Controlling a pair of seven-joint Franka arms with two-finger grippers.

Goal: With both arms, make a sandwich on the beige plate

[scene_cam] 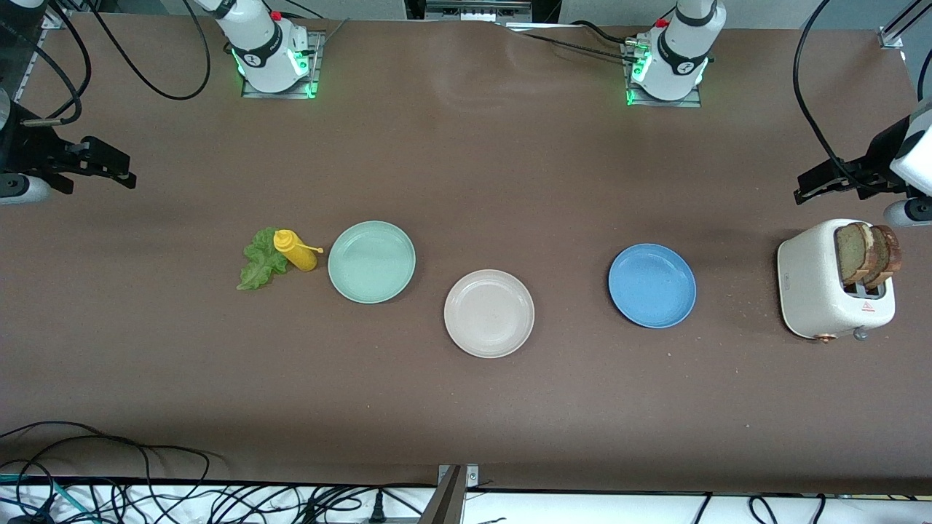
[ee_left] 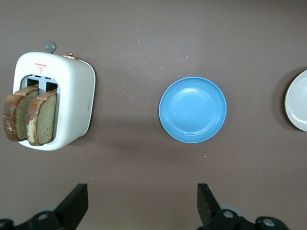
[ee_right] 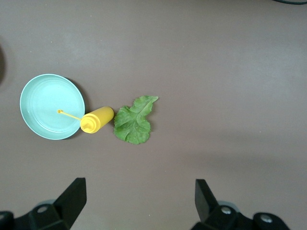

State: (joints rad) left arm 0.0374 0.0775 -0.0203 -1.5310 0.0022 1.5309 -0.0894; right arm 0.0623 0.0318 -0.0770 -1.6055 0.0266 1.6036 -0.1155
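Observation:
The beige plate (scene_cam: 488,314) lies bare near the table's middle; its edge also shows in the left wrist view (ee_left: 298,100). Two bread slices (scene_cam: 866,253) (ee_left: 31,117) stand in the slots of a white toaster (scene_cam: 819,291) (ee_left: 74,96) at the left arm's end. A green lettuce leaf (scene_cam: 261,260) (ee_right: 133,120) lies flat on the table toward the right arm's end. My left gripper (scene_cam: 804,188) (ee_left: 142,201) hangs open and holds nothing, over bare table beside the toaster. My right gripper (scene_cam: 125,173) (ee_right: 139,199) hangs open and holds nothing, over bare table at the right arm's end.
A yellow squeeze bottle (scene_cam: 295,249) (ee_right: 97,119) lies on its side between the lettuce and a mint-green plate (scene_cam: 371,262) (ee_right: 52,106). A blue plate (scene_cam: 652,285) (ee_left: 193,109) sits between the beige plate and the toaster. Cables run along the table's near edge.

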